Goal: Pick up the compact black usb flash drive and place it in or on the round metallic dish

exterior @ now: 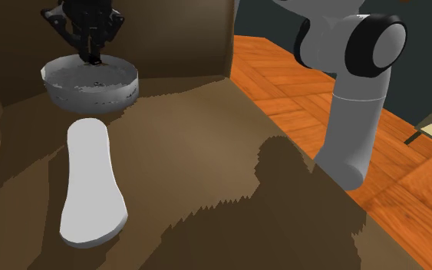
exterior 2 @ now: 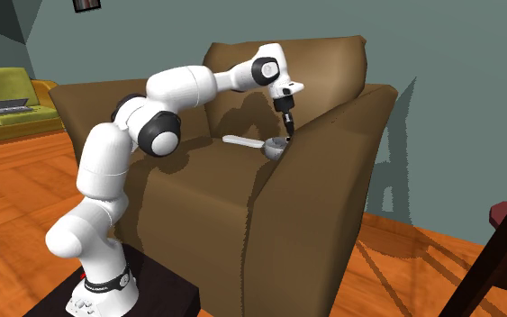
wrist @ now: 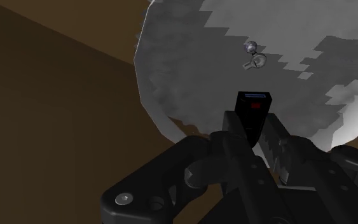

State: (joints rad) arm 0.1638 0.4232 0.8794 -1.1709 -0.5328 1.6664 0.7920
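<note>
arm (exterior 2: 188, 86) outstretched, pincer (wrist: 254, 132) gripping usb (wrist: 254, 105) over dish (exterior: 91, 93)

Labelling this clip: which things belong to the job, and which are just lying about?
Job: gripper; drive clasped in it; dish beneath.
Lying about: white oblong on the armchair seat; green sofa behind.

We see a dim brown armchair seat (exterior: 199, 130) striped with jagged, saw-edged shadows, the arm (exterior: 354, 130) throwing a dark shape onto it, we find the orange floor (exterior: 283, 84) brighter, the dish (wrist: 196, 57) blotched with blocky grey patches
</note>
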